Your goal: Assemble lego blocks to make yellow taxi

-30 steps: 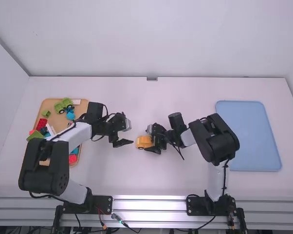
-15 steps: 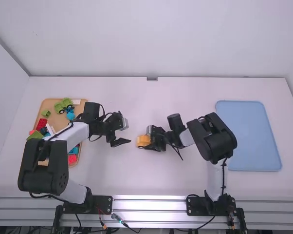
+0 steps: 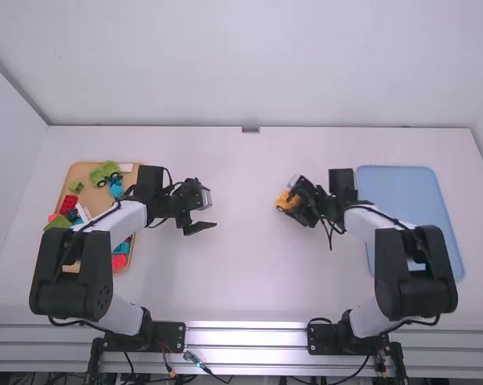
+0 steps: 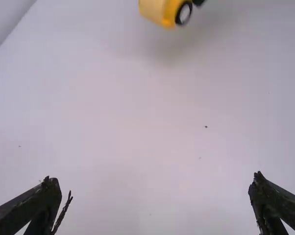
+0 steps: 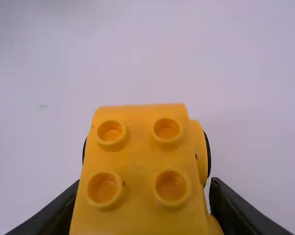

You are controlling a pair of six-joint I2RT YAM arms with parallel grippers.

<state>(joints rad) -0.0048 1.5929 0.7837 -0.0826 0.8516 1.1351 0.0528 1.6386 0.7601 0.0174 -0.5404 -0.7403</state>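
Observation:
Between the table's middle and the blue tray, my right gripper (image 3: 296, 205) is shut on the yellow taxi (image 3: 286, 200). In the right wrist view the fingers of my right gripper (image 5: 145, 200) press on both sides of the taxi (image 5: 140, 156), whose studded top faces the camera. The taxi (image 4: 164, 11), with a black wheel, is at the top of the left wrist view, apparently above the table. Left of the table's middle my left gripper (image 3: 207, 215) stands open with nothing in it; its fingers are wide apart in the left wrist view, the left gripper (image 4: 155, 200) over bare table.
A wooden tray (image 3: 75, 171) at the left holds a green vehicle (image 3: 105, 173), red bricks (image 3: 68, 204) and several other blocks, partly behind the left arm. The blue tray (image 3: 418, 192) lies at the right, with the right arm over its near left part.
The right gripper has carried the yellow taxi to the right and somewhat away from the camera, and its arm has swung rightward. The left gripper has shifted slightly away from the camera, staying open.

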